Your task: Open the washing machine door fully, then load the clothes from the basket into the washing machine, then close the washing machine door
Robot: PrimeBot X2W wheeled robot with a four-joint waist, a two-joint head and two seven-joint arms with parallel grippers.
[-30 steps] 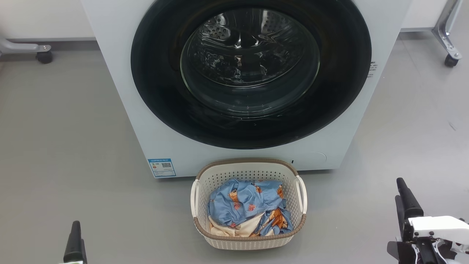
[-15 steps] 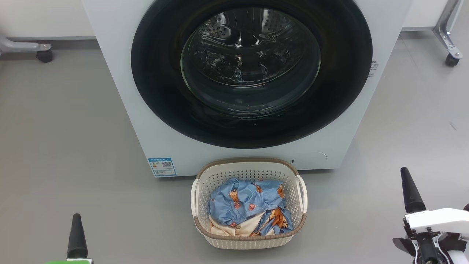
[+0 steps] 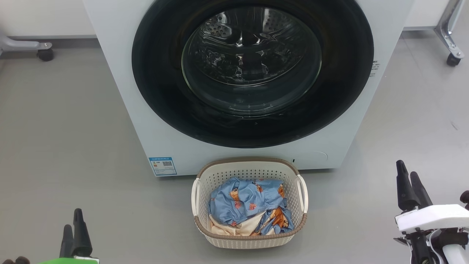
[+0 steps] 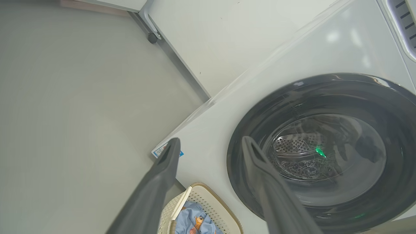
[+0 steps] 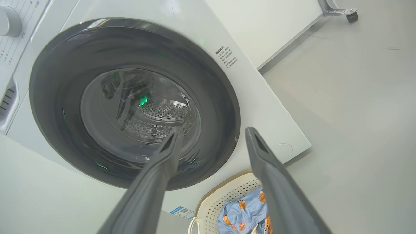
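The white washing machine [image 3: 121, 91] fills the upper head view, and its glossy black door [image 3: 165, 91] with the glass bowl centre lies shut against the front. On the floor just before it stands the cream basket [image 3: 249, 160], holding light-blue printed clothes [image 3: 245, 200] over a cream piece. My left gripper [image 3: 72, 222] is at the lower left, open and empty, well left of the basket. My right gripper [image 3: 406, 169] is at the lower right, open and empty. In the left wrist view only the right finger overlaps the door [image 4: 325, 97]. In the right wrist view the fingers [image 5: 260, 152] point at the door [image 5: 58, 65] and basket [image 5: 224, 195].
Grey floor [image 3: 66, 128] spreads on both sides of the machine. A wheeled metal leg [image 3: 40, 51] stands at the far left and another [image 3: 452, 55] at the far right. A blue sticker [image 3: 162, 166] marks the machine's lower left corner.
The right gripper has risen in the head view and turned, so both fingers now show. The left gripper has also come up a little. Door, basket and clothes are unchanged.
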